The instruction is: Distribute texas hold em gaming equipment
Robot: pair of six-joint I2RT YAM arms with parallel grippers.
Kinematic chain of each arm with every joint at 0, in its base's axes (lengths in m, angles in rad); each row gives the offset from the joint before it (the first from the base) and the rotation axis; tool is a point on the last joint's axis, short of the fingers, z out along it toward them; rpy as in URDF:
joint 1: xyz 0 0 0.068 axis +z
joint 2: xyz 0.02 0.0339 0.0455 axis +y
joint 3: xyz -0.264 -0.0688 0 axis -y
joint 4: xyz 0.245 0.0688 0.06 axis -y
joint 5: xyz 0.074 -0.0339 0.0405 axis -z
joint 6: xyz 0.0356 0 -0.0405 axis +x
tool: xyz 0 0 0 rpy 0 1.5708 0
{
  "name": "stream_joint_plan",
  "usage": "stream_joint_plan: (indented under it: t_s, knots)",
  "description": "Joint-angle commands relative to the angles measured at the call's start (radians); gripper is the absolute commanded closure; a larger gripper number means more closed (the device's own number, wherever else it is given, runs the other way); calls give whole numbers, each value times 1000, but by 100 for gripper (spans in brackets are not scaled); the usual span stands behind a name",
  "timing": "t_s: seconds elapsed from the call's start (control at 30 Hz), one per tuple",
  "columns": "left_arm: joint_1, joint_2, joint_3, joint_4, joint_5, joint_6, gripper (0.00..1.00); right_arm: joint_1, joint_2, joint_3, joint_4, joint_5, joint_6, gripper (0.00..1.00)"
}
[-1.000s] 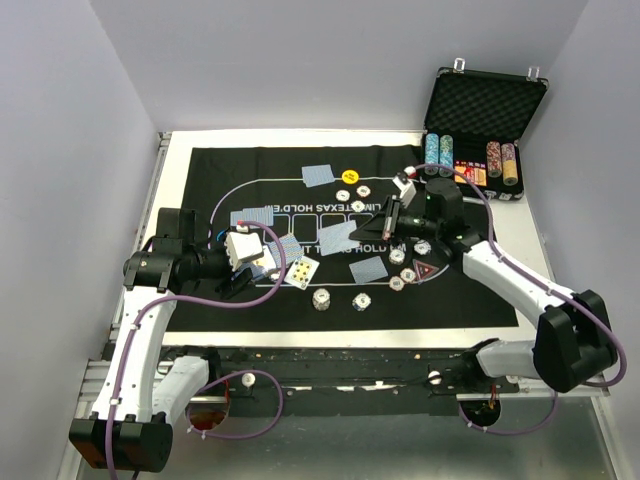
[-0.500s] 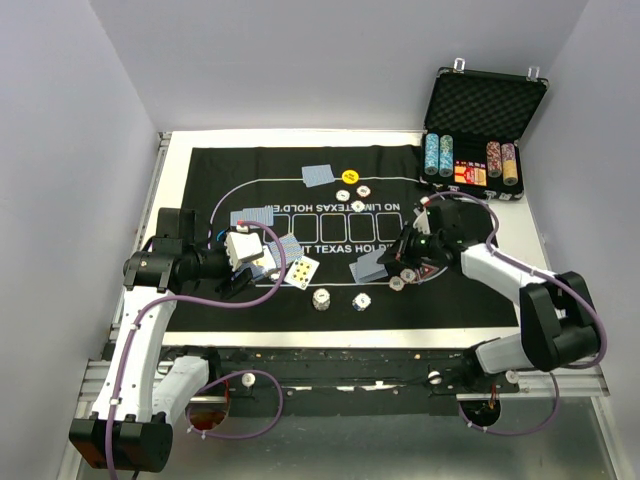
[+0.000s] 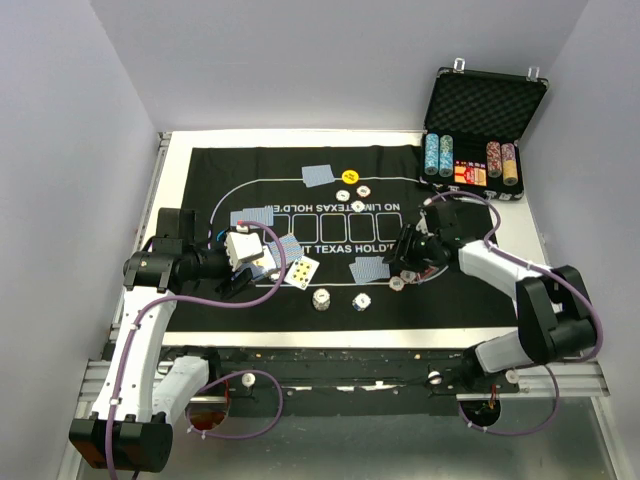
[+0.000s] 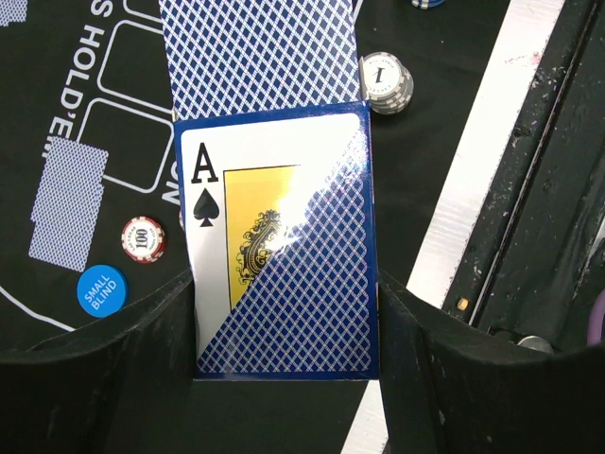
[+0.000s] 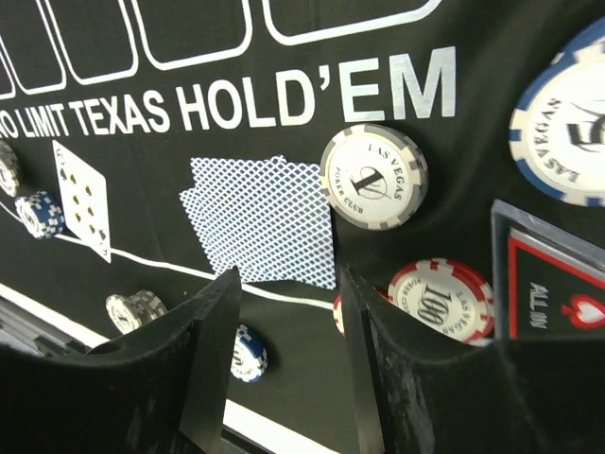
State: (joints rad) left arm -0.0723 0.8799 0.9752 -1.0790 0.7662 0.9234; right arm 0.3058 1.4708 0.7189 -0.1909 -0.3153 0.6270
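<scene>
Left gripper clamped on the deck box over the left part of the black mat, face-down blue cards lying right of centre, right gripper just above them, jaws apart, nothing between.

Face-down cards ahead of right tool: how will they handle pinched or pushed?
The face-down cards lie flat on the felt mat, so probably hard to pinch from above. They overlap, so a push likely fans them apart. Thin: probably light, bendy.
</scene>
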Motion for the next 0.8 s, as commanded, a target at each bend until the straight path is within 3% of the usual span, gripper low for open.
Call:
stream_joint_plan:
  t_s: [0.0,0.1,0.2,0.43,0.77]
  knots:
    - [-1,-4,22,16,47,9,53,12,-114,71,-113,126,-26,44]
    - [-1,1,31,17,50,8,53,51,-153,132,-142,180,-32,40]
    - [-1,8,37,19,56,2,53,133,-92,207,-130,217,-39,40]
    - [-1,5,36,14,44,-8,53,355,235,375,7,275,-55,40]
    - [-1,-25,42,-15,31,2,53,460,514,583,60,309,-73,40]
